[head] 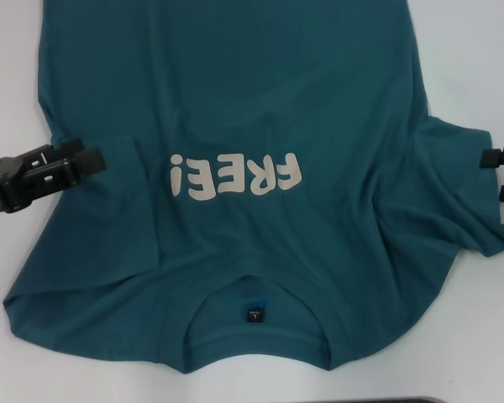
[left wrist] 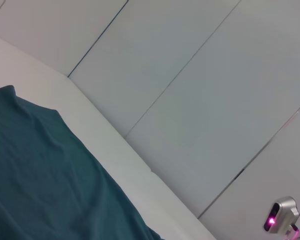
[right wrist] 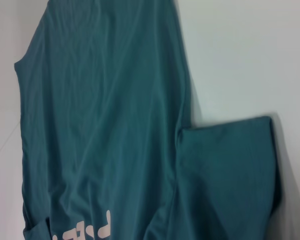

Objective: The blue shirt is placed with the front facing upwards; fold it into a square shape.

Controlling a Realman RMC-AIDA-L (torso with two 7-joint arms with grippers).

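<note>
head view: blue shirt (head: 235,109) between grippers

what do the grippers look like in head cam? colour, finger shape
Both are black. The left gripper has two blocky, square-tipped fingers on a dark jointed body with a greyish link behind. Of the right gripper, only two short black rectangular fingertips with small bracket parts show.

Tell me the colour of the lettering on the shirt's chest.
Cream, almost off-white lettering against the dark teal blue shirt; it shows best in the head view.
</note>
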